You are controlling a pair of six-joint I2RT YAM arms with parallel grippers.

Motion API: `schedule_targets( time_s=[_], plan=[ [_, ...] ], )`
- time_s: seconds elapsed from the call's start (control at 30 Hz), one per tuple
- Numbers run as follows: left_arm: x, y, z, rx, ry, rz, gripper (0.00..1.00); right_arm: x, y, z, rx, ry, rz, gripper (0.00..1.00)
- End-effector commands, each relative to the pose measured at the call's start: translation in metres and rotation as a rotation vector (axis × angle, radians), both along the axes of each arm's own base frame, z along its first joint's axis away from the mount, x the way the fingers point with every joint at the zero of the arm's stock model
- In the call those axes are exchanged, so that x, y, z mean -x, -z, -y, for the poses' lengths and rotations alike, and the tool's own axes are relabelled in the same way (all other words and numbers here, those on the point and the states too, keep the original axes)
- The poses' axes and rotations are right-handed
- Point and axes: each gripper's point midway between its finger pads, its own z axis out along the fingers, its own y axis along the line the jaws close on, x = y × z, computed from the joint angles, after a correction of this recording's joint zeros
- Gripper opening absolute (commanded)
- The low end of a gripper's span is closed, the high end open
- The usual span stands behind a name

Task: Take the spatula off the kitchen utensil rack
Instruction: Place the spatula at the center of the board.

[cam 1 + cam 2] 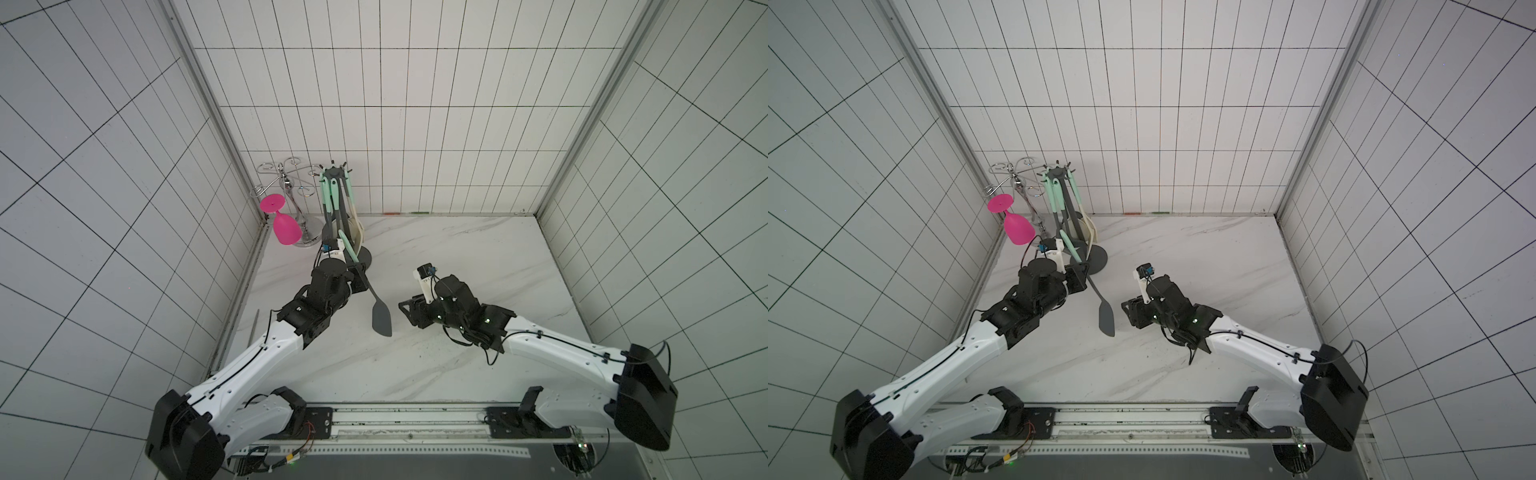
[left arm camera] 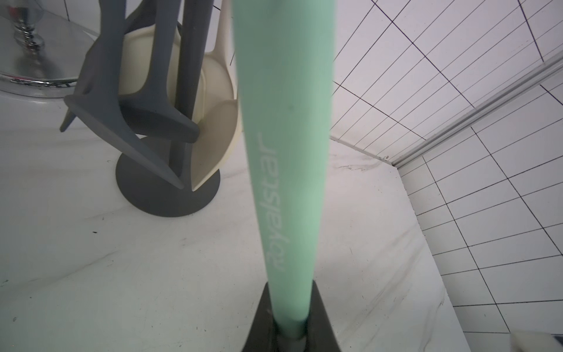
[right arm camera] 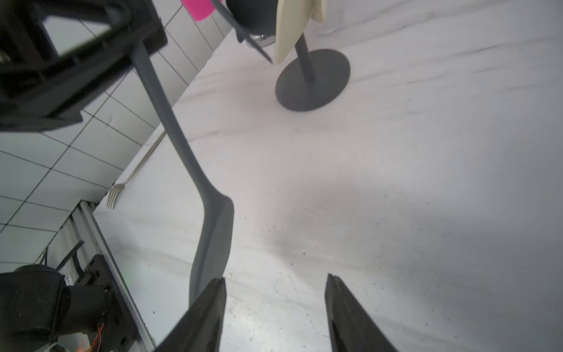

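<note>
The left gripper (image 1: 357,277), jaws clamped, holds the spatula (image 1: 381,318) where mint handle meets grey neck, off the kitchen utensil rack (image 1: 333,173), blade at its 5 o'clock. Right gripper (image 3: 274,282) jaws open. Likely light, slick, bendy-bladed: hold the neck.

In the left wrist view, we lose the spatula (image 2: 286,183) at the picture's edge, its blade out of frame; the kitchen utensil rack (image 2: 170,195) is cut off partway up its pole. In the right wrist view, the left gripper (image 3: 122,39) is blurred, and the right gripper (image 3: 275,277) hides the blade's tip.
</note>
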Motion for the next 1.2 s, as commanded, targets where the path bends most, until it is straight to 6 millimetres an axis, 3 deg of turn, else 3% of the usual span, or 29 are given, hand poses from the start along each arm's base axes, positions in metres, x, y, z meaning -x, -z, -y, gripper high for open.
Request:
schedule_targets(
  time_s=[0.0,0.13,0.3,0.37,0.53,0.63,0.8,1.0,1.07,1.17],
  plan=[
    [0.001,-0.005,-0.010,-0.003,-0.051,0.021,0.00,-0.001,-0.012,-0.027,-0.064,0.003,-0.004,0.57],
    [0.002,0.001,-0.017,-0.013,-0.078,0.024,0.00,0.013,0.001,-0.050,-0.050,-0.070,-0.024,0.61],
    [0.004,0.000,-0.020,-0.004,-0.083,0.045,0.00,0.015,0.014,-0.058,-0.043,-0.072,-0.062,0.61],
    [0.006,0.001,-0.020,-0.018,-0.074,0.042,0.00,0.010,0.013,-0.050,-0.032,-0.021,-0.050,0.61],
    [0.010,0.011,-0.029,-0.051,-0.091,0.021,0.00,-0.004,-0.008,0.002,-0.016,0.188,0.055,0.61],
    [0.010,0.016,-0.033,-0.068,-0.106,0.004,0.00,0.002,-0.024,0.008,-0.031,0.176,0.081,0.61],
    [0.010,0.016,-0.033,-0.057,-0.100,0.002,0.00,0.023,-0.028,-0.023,-0.105,0.039,0.051,0.64],
    [0.011,0.013,-0.028,0.008,-0.070,-0.018,0.00,0.036,0.005,-0.062,-0.069,-0.044,-0.041,0.64],
    [0.015,0.006,-0.022,0.048,-0.031,-0.024,0.00,0.035,0.017,-0.068,-0.056,-0.046,-0.064,0.60],
    [0.020,-0.002,-0.019,0.066,0.001,-0.020,0.00,0.033,0.024,-0.073,-0.047,-0.045,-0.076,0.27]
  ],
)
